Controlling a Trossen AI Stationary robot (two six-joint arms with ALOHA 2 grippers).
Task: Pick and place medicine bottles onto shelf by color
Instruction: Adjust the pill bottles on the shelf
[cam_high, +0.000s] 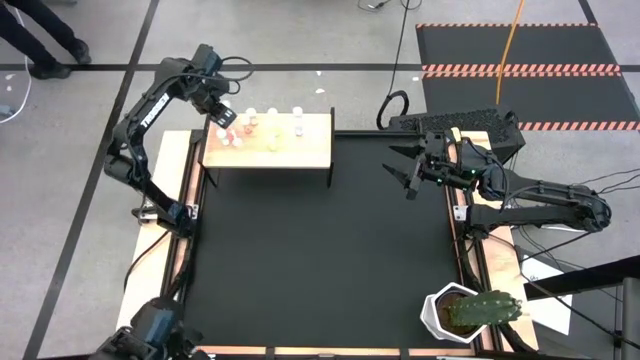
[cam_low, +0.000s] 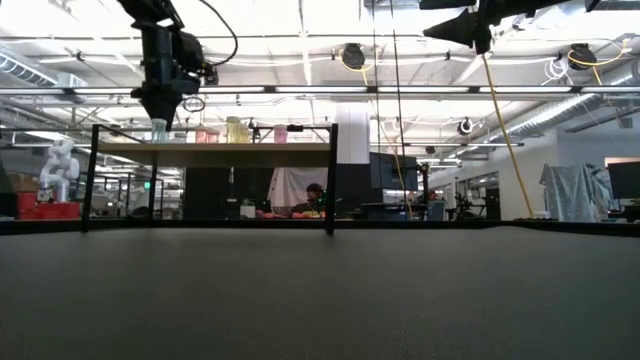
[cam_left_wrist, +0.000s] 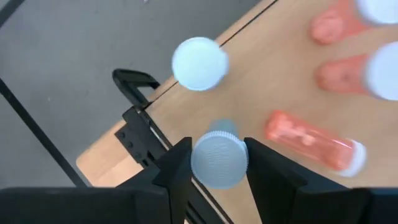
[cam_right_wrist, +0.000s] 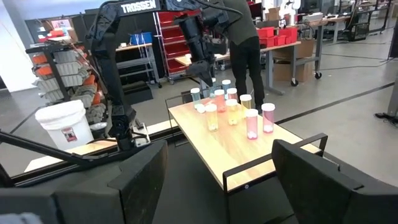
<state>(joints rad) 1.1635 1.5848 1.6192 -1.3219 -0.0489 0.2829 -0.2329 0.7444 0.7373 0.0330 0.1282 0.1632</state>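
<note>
Up at the far left corner of the shelf (cam_high: 268, 141), the left gripper (cam_left_wrist: 217, 163) stands over the board with its 2 fingers (cam_left_wrist: 178, 163) closed partway, pressed against the sides of a blue bottle's white cap (cam_left_wrist: 217, 160). Just beyond it on the shelf corner stands a second blue bottle (cam_left_wrist: 199, 63), seen cap-on. Beside these, 1 red bottle (cam_left_wrist: 311, 140) lies on its side on the wood, with 2 more red ones (cam_left_wrist: 348, 71) upright past it. Yellow-tan bottles (cam_right_wrist: 232, 111) and pink ones (cam_right_wrist: 268, 117) stand in rows nearer the shelf's middle. Well to the right of the shelf, the right gripper (cam_high: 408, 168) hangs above the black mat (cam_high: 320, 250), jaws spread wide and empty.
</note>
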